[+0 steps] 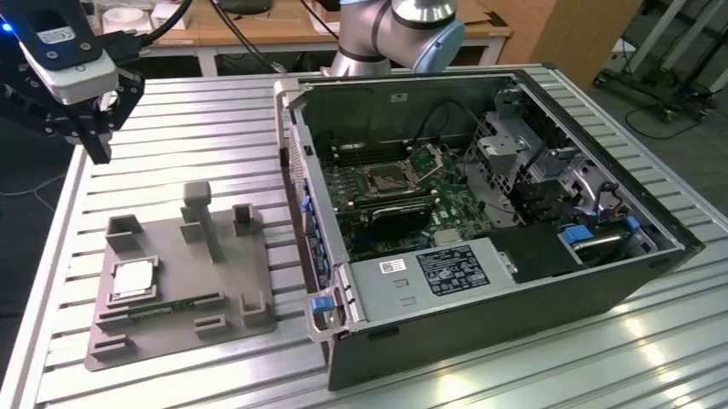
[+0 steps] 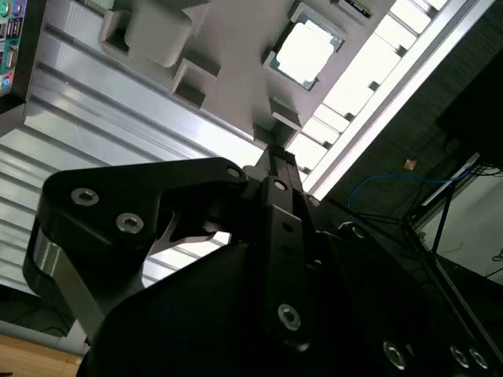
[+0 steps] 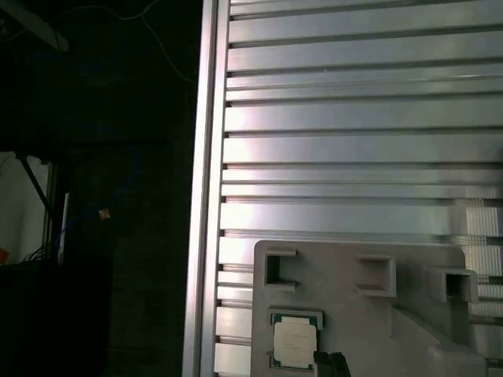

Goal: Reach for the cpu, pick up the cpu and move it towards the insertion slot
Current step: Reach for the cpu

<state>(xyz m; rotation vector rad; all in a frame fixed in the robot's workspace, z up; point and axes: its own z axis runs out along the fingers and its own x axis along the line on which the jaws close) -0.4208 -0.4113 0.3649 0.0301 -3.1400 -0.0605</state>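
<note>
The cpu point(image 1: 133, 279) lies flat in a recess of a grey holder block point(image 1: 245, 273) on the slatted table, at the exterior view's left. Its silver top also shows in both wrist views point(image 2: 305, 51) point(image 3: 294, 340). My gripper point(image 1: 101, 152) hangs well above the table's far left corner, apart from the cpu, its fingers drawn together to a point with nothing between them point(image 2: 273, 157). The black tip point(image 3: 332, 363) shows just beside the cpu in the first wrist view. The insertion slot point(image 1: 393, 177) sits on the green board inside the open computer case, its metal plate raised.
The open computer case point(image 1: 478, 332) takes up the exterior view's right half of the aluminium table point(image 1: 205, 128). The holder block has upright posts point(image 1: 201, 217) and a green memory stick point(image 1: 170, 307) along its front. The table's left edge point(image 3: 206, 196) drops to dark floor.
</note>
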